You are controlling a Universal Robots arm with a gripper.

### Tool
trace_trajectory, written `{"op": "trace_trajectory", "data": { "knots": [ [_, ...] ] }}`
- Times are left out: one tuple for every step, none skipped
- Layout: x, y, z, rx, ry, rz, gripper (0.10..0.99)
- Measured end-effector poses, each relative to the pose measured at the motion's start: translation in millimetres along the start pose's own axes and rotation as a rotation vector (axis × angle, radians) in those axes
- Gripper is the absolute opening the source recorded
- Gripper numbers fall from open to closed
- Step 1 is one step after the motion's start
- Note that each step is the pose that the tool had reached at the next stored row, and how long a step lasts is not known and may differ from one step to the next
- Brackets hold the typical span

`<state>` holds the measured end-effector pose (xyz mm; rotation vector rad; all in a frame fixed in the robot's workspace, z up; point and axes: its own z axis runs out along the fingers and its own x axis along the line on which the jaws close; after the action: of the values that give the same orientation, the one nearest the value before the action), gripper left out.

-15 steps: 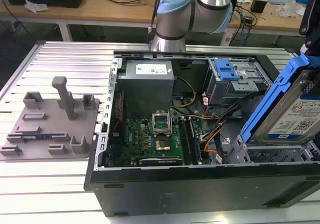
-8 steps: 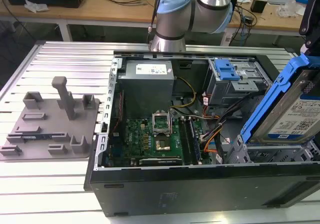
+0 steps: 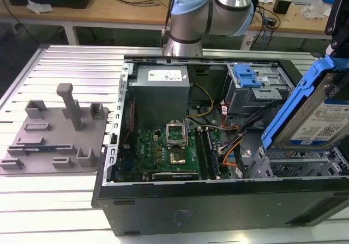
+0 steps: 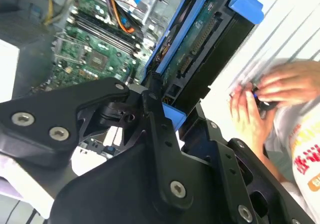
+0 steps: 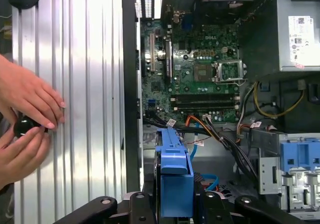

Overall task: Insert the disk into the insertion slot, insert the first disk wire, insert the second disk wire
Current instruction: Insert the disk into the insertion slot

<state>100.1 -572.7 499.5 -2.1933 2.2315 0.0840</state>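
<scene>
The disk [image 3: 319, 119], silver with a white-and-blue label in a bright blue carrier, hangs tilted above the open computer case at the exterior view's right. My gripper [image 4: 167, 106] is shut on the disk [image 4: 200, 49], its black fingers [image 4: 152, 101] clamping the carrier's near end. In the first wrist view the carrier's blue edge [image 5: 174, 171] rises from between the gripper [image 5: 174, 206] links. Just below the disk lies the insertion slot [image 3: 275, 165], a grey perforated metal cage. Loose orange and blue wires [image 3: 232, 148] lie in the case beside it.
A person's hands [image 5: 25, 114] hold a small black object on the ribbed table beside the case. The motherboard [image 3: 172, 146], the grey power-supply box [image 3: 161, 91] and a taller cage with a blue latch [image 3: 251, 80] fill the case. A grey fixture plate [image 3: 54, 135] lies at the exterior view's left.
</scene>
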Motion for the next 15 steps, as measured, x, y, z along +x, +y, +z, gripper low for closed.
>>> {"op": "trace_trajectory", "data": {
  "knots": [
    [0.2,0.0,0.0,0.002,-0.0123,-0.001,0.369],
    [1.1,-0.1,0.1,0.006,-0.0275,-0.001,0.369],
    [2.4,0.0,0.1,0.009,-0.037,-0.002,0.369],
    [3.2,0.0,0.4,0.012,-0.0416,-0.002,0.369],
    [3.6,-0.1,0.7,0.013,-0.0423,-0.002,0.369],
    [3.8,0.0,1.1,0.015,-0.0423,-0.003,0.369],
    [3.9,0.0,1.4,0.018,-0.0423,-0.004,0.369],
    [4.0,-0.1,1.7,0.021,-0.0424,-0.009,0.369],
    [4.0,-0.1,1.9,0.022,-0.0423,-0.013,0.369],
    [4.0,-0.1,2.1,0.025,-0.0422,-0.017,0.369],
    [4.0,0.0,2.2,0.03,-0.0419,-0.023,0.369],
    [4.0,0.0,2.3,0.033,-0.0415,-0.027,0.369],
    [4.0,-0.1,2.6,0.042,-0.0408,-0.032,0.369],
    [4.0,-0.1,2.7,0.048,-0.0396,-0.034,0.369],
    [3.9,-0.2,2.7,0.05,-0.0377,-0.035,0.369]
  ]
}}
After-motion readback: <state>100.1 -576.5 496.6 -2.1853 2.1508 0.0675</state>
